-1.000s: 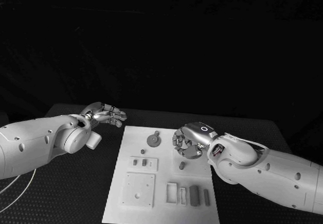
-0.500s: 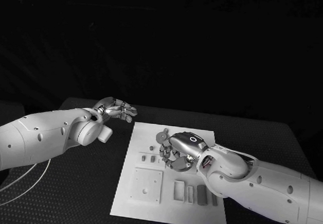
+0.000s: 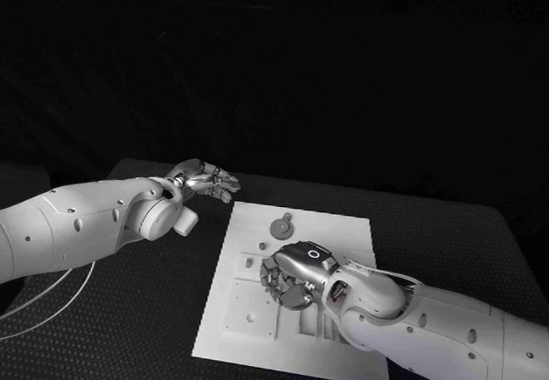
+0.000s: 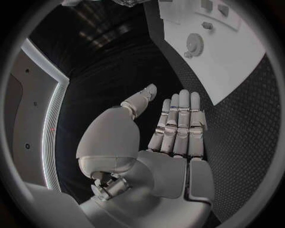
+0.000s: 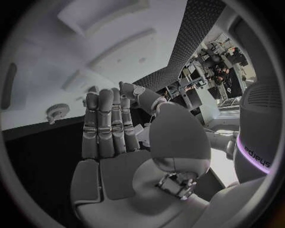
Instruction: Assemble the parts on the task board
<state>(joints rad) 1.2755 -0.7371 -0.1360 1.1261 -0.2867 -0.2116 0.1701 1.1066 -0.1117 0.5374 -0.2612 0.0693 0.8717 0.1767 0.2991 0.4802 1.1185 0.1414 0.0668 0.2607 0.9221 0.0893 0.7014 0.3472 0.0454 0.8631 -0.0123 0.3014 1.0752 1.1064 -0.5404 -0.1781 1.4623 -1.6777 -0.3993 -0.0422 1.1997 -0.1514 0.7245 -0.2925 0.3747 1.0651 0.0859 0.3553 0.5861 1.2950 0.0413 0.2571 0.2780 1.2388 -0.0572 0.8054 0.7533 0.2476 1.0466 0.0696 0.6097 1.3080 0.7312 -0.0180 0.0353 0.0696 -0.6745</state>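
Note:
The white task board lies in the middle of the black table. A grey gear with a small peg beside it sits at the board's far end. My right hand hovers low over the board's middle, fingers curled and most likely a part in it; it hides the parts beneath. The right wrist view shows those fingers bent to meet the thumb over the board, with the gear just past them. My left hand is held off the board's far left corner, open and empty.
A raised square plate with holes sits on the board's near left. Narrow slots and bars lie beside it, partly under my right forearm. A white cable runs on the table at the left. Black table surrounds the board.
The head camera has shifted. My right hand has moved from the board's right side toward its middle and nearer end, covering parts there. My left hand stays by the far left corner.

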